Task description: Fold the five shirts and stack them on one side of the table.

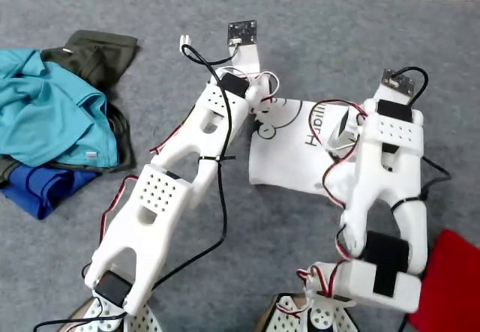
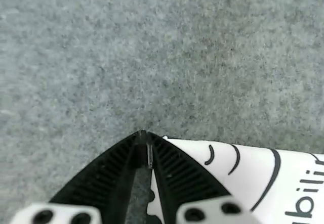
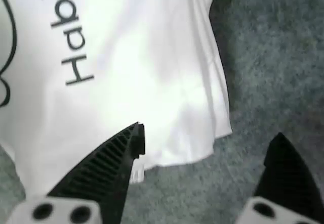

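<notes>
The grey, felt-like table [image 1: 315, 40] is carrying five shirts. The white shirt [image 1: 289, 148] is lying folded near the middle, print facing up. Well off to its left, a heap is sitting: a teal shirt [image 1: 52, 107] is sprawling over an olive shirt [image 1: 97, 55] and a blue shirt [image 1: 41, 186]. To the white shirt's right, nearer the arm bases, a red shirt [image 1: 450, 279] is lying at the edge.

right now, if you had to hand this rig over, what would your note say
Left gripper: fingers shut on the white shirt's corner.
Right gripper: fingers open over its other side.
White shirt mid-table, looks partly folded.
Teal shirt, dark green shirt, blue shirt heaped unfolded at the table's left; red shirt at the near right.
Done: no stack yet.
Left: finish the white, fold the rest, stack all five.
</notes>
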### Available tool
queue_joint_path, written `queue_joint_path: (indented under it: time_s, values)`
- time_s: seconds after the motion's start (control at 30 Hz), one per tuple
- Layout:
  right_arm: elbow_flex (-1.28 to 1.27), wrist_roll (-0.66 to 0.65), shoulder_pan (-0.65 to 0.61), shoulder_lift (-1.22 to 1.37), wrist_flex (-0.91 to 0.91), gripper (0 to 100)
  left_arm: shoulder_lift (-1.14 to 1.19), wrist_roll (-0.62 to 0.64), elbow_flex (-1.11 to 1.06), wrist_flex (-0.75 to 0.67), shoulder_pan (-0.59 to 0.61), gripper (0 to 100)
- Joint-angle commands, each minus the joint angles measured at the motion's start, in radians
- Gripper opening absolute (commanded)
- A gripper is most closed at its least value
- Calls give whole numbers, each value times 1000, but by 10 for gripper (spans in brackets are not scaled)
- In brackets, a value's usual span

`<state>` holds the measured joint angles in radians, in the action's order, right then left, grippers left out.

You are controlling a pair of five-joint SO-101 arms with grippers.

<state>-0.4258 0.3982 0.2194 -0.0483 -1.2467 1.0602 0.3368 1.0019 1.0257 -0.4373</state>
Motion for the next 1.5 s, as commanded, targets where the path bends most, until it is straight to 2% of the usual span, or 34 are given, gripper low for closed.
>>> queue_joint_path:
  time_s: [0.0,0.33,0.63,1.07,1.13,1.27,1.33,1.4,1.47]
  values:
    - [-1,28,-22,93,66,382,-16,5,52,5,6,18]
    - [147,71,-51,403,126,360,-16,5,52,8,8,18]
    - [177,71,-50,438,72,10,-16,5,52,8,8,18]
    - [407,61,1,438,-236,4,-18,6,52,6,9,19]
    - [430,58,1,438,-253,4,-21,57,52,8,11,42]
    - [458,41,25,437,-272,4,-24,230,52,9,46,156]
    - [472,40,53,437,-298,4,-25,265,71,11,74,164]
    - [487,11,84,437,-334,4,-25,261,138,72,98,165]
    - [510,-20,124,435,-379,4,-24,261,244,192,126,167]
